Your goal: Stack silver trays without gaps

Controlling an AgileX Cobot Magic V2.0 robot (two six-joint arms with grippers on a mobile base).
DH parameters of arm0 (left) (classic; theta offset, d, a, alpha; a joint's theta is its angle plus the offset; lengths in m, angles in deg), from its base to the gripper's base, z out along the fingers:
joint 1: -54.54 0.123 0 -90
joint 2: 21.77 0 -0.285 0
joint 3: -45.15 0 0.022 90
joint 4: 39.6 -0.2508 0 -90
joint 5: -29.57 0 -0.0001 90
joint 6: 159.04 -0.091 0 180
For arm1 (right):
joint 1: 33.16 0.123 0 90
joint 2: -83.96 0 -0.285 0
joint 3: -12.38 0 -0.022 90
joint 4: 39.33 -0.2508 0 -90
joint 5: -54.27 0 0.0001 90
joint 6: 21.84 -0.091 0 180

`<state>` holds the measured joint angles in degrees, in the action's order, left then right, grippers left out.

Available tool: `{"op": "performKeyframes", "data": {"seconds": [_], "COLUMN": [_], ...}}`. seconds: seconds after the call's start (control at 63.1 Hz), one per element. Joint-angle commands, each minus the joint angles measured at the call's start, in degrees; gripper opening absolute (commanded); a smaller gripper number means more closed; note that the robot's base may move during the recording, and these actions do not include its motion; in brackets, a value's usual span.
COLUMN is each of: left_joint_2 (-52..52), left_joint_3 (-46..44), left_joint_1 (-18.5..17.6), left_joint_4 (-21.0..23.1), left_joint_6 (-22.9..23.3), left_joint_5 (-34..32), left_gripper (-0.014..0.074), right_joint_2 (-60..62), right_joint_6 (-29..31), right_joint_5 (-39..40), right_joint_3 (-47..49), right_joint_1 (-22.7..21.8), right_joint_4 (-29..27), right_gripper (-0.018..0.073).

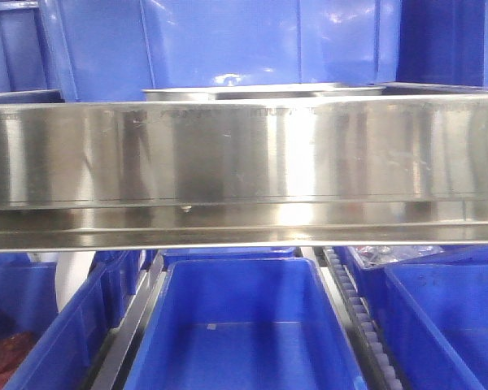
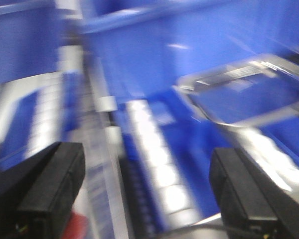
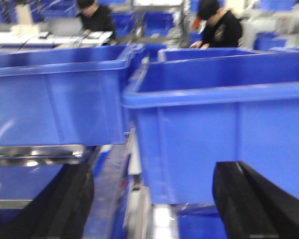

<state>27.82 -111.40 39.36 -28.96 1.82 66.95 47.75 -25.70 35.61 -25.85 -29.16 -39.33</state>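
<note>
Crosswise, the silver tray (image 1: 260, 91) lies flat, long axis left-to-right; left pincer (image 2: 149, 186) and right pincer (image 3: 157, 199) gape wide, empty.

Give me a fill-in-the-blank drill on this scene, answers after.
The left tool and right tool are both ___, gripping nothing.
The plastic bins are ___.
Behind the bins, ___ people in black are visible.
In the left wrist view, the silver tray lies on the ___ side.
Missing: open, blue, two, right.
</note>
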Motion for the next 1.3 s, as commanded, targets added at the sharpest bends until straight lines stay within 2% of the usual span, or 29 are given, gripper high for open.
{"op": "performKeyframes", "data": {"seconds": [0.0, 0.111, 0.158, 0.19, 0.301, 0.38, 0.523, 0.586, 0.65, 0.745, 0.871, 0.982, 1.077, 1.283], "left_joint_2": [5.14, 12.89, 16.32, 18.79, 27.06, 32.57, 41.44, 45.75, 48.96, 53.6, 58.46, 61.46, 63.25, 66.64], "left_joint_3": [-6.4, -12.39, -14.95, -16.97, -24.65, -29.78, -39.56, -43.96, -47.31, -51.73, -56.37, -57.99, -57.99, -57.99], "left_joint_1": [-6.57, -15.36, -17.79, -18.91, -19.39, -19.39, -19.39, -19.39, -19.39, -18.72, -16.94, -14.42, -13.17, -12.02], "left_joint_4": [1.73, 1.07, 1.07, 0.99, 0.65, -2.19, -11.87, -17.18, -20.55, -22.49, -19.99, -16.25, -15.66, -14.2], "left_joint_6": [-2.02, -2.02, -1.48, 0.49, 9.23, 15.14, 27.05, 34.12, 37.16, 39.95, 41.94, 41.95, 41.95, 41.84], "left_joint_5": [-1.82, -0.8, -0.15, 0.46, 2.57, 4.54, 12.25, 17.03, 20.12, 23.12, 24.22, 24.36, 25.56, 25.42], "left_gripper": [0.043, 0.043, 0.043, 0.043, 0.042, 0.042, 0.042, 0.042, 0.042, 0.042, 0.0421, 0.0421, 0.042, 0.0421], "right_joint_2": [-5.4, -13.93, -17.5, -19.97, -29.49, -35.94, -47.41, -52.35, -56.48, -61.73, -67.59, -71.51, -74.18, -78.95], "right_joint_6": [0.2, 1.69, 1.9, 1.9, 1.67, -0.6, -8.32, -10.89, -12.61, -13.49, -14.01, -14.01, -13.95, -13.77], "right_joint_5": [0.66, -4.79, -7.06, -8.86, -16.13, -23.02, -36.57, -40.6, -43.56, -47.34, -49.76, -49.95, -48.76, -47.46], "right_joint_3": [7.66, 14.9, 18.35, 20.68, 29.64, 36.37, 50.79, 56.8, 61.51, 67.34, 71.97, 73.62, 73.62, 73.62], "right_joint_1": [3.74, 11.01, 13.89, 15.77, 19.89, 20.0, 20.0, 20.0, 20.0, 19.63, 18.47, 17.19, 16.71, 16.63], "right_joint_4": [0.62, 0.67, 0.67, 0.67, 0.67, 0.55, 2.56, 4.75, 6.43, 7.29, 6.76, 5.04, 3.02, 2.88], "right_gripper": [0.059, 0.059, 0.059, 0.059, 0.059, 0.059, 0.059, 0.059, 0.059, 0.059, 0.059, 0.059, 0.059, 0.059]}}
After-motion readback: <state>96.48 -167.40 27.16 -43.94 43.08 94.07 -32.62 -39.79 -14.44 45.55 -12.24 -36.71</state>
